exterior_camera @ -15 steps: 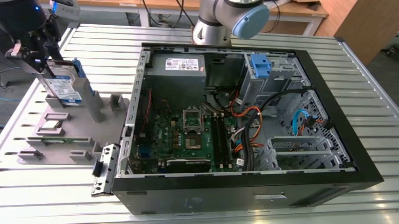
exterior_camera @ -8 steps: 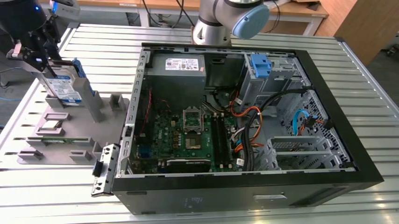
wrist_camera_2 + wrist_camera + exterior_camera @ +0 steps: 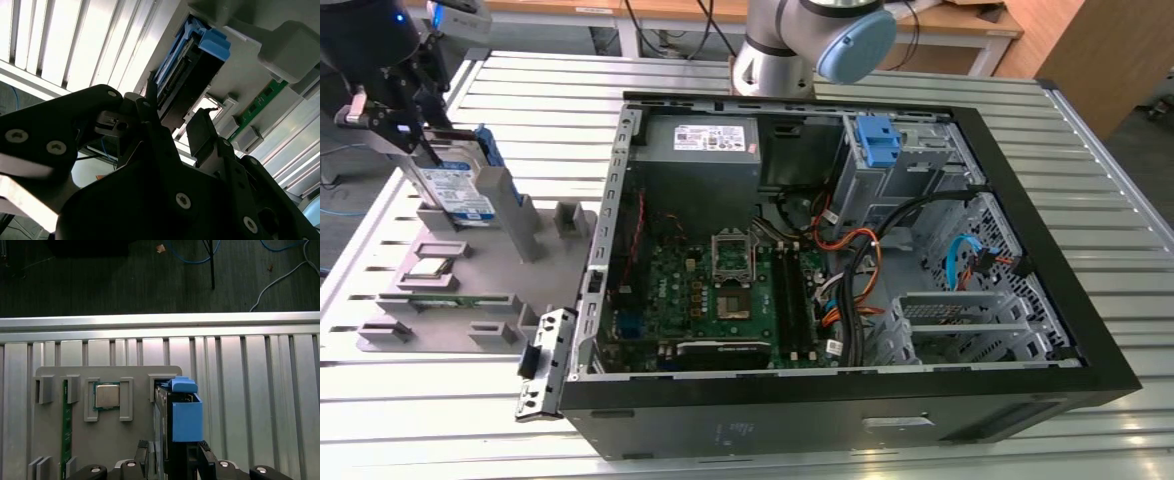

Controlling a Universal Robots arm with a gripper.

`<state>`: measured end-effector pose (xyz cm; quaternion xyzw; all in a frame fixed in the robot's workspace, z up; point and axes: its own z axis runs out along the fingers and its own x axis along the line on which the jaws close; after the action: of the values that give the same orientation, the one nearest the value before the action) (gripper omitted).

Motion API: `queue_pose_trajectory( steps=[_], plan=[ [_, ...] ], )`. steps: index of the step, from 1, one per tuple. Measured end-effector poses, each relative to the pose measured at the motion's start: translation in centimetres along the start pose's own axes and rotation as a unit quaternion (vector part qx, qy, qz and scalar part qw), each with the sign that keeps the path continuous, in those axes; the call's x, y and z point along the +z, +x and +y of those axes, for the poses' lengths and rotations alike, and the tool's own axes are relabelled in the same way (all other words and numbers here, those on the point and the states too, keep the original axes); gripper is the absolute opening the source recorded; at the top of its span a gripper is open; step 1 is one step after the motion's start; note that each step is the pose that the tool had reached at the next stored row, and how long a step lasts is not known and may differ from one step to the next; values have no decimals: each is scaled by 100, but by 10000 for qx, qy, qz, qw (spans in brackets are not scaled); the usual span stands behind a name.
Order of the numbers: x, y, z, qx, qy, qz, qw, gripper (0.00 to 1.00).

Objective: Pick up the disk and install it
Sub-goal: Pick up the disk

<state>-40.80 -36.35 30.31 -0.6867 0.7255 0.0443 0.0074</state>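
The disk (image 3: pixel 458 192) stands on edge in a slot of the grey parts holder (image 3: pixel 467 290), at the exterior view's left beside the open computer case (image 3: pixel 854 400). It is silver, with a blue-and-white label and a blue bracket. My gripper (image 3: pixel 416 140) hangs over the disk's upper end. In the first wrist view, the gripper (image 3: pixel 175 457) has a finger on either side of the disk (image 3: pixel 186 420). In the second wrist view, the gripper (image 3: pixel 175 117) has its fingers apart on either side of the disk (image 3: pixel 182 75). The disk sits in its slot.
The holder also carries a processor chip (image 3: pixel 106 396) and a green memory stick (image 3: pixel 65 425). Inside the case are a grey power supply (image 3: pixel 707 140), a bare blue bracket (image 3: pixel 877 140) in the drive bay, and loose cables (image 3: pixel 854 250). The arm's base (image 3: pixel 787 50) stands behind the case.
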Motion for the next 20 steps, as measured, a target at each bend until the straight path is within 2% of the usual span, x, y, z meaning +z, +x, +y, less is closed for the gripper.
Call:
queue_pose_trajectory(
  steps=[3,10,20],
  plan=[
    [0,-4,-3,-11,-1,1,10000,51],
    [1,-6,-15,-208,-16,9,9998,51],
    [3,-9,-44,-247,-19,12,9997,51]
  ],
)
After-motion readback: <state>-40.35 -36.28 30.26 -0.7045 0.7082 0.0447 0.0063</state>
